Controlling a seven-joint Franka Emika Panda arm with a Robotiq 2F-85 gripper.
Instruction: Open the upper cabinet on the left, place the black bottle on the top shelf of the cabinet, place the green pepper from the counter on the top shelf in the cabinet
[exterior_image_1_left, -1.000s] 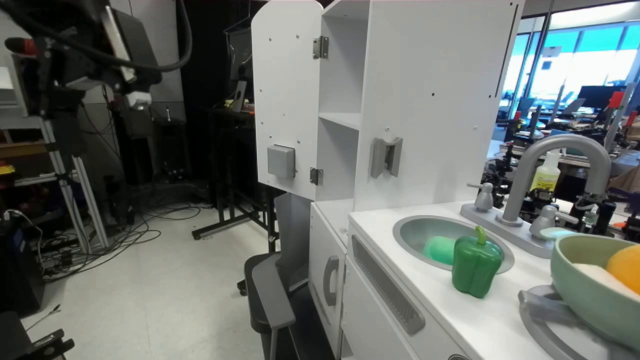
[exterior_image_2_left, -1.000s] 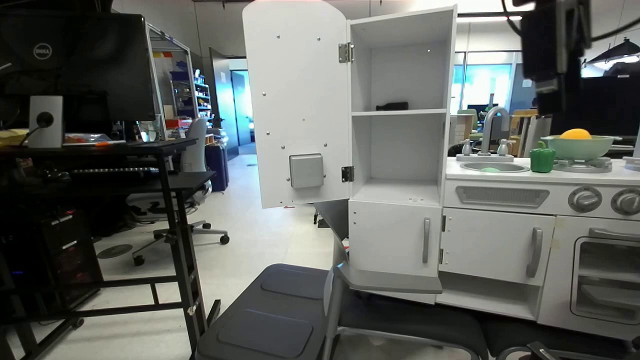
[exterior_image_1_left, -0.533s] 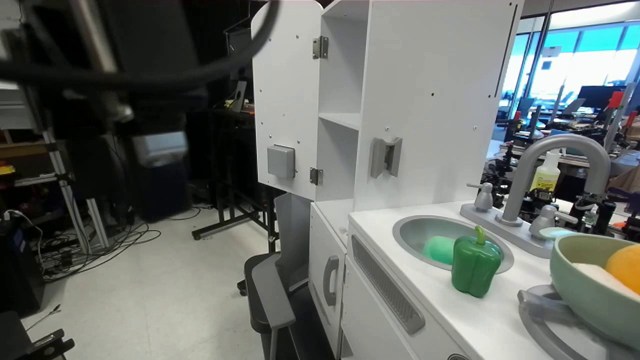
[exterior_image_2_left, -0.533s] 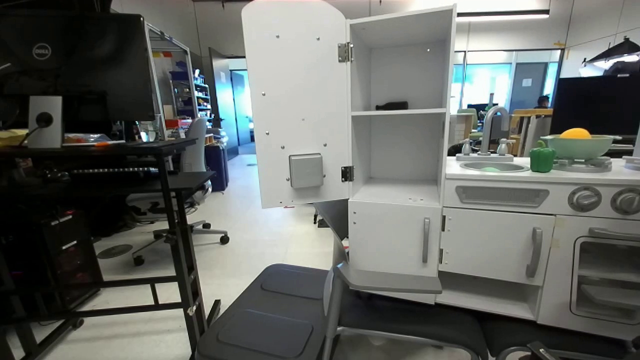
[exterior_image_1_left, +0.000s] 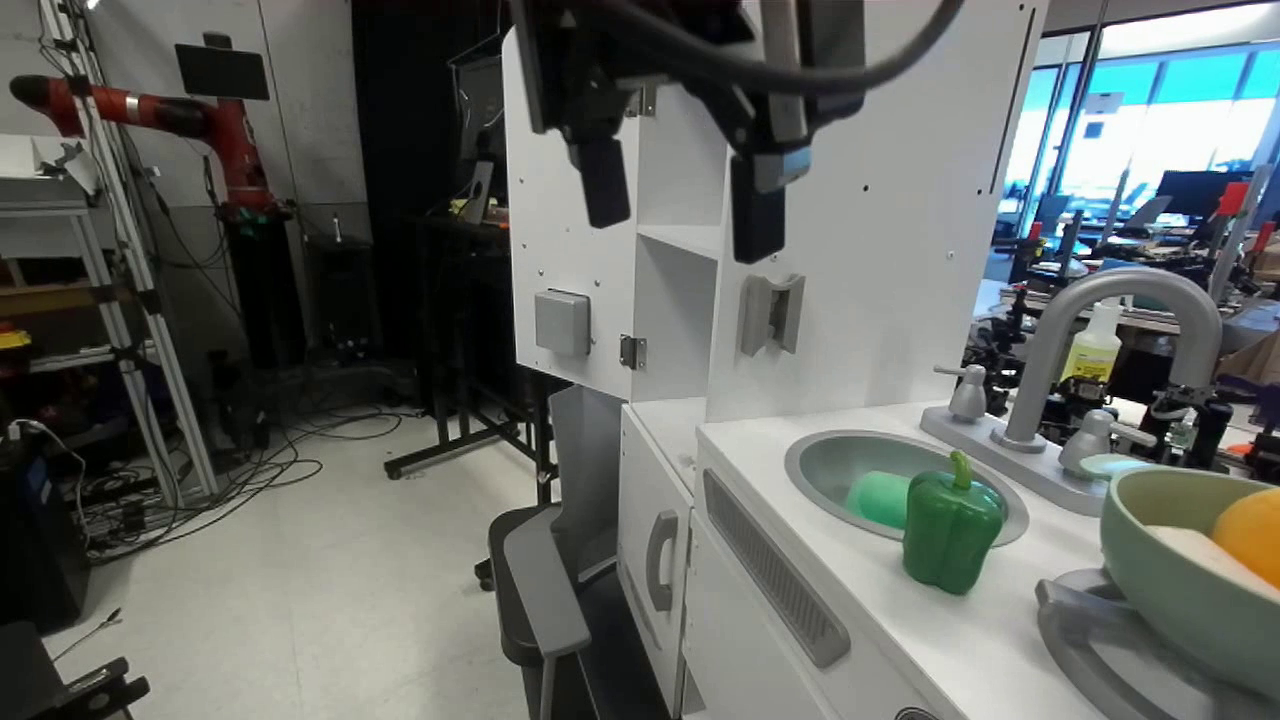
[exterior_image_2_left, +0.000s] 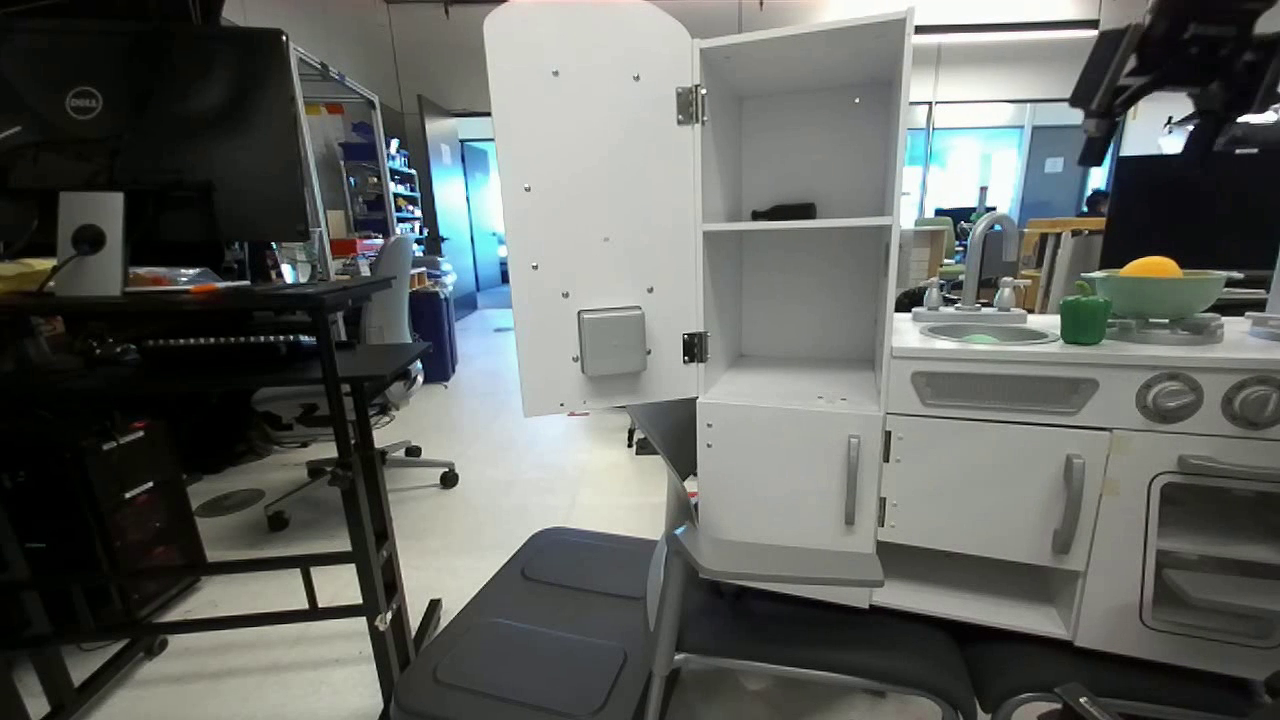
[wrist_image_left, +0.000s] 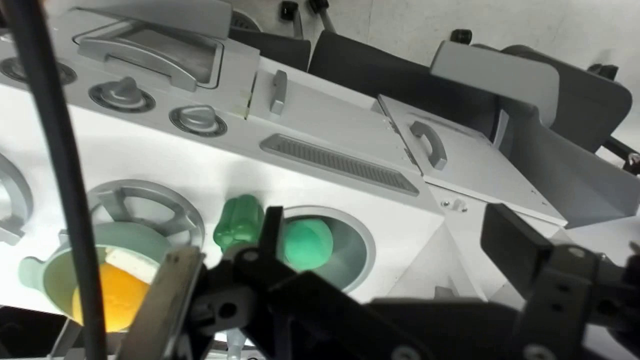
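The black two-fingered gripper (exterior_image_1_left: 683, 225) hangs high, jaws wide apart. On the white counter (exterior_image_1_left: 990, 640) a glossy green pepper (exterior_image_1_left: 952, 530) stands near the front edge; past the left edge, a small black bottle (exterior_image_2_left: 785, 212) lies on the top shelf (exterior_image_2_left: 800, 225) of a white cabinet (exterior_image_2_left: 820, 150).

The wrist view looks down on the counter (wrist_image_left: 210, 170) both exterior views share.
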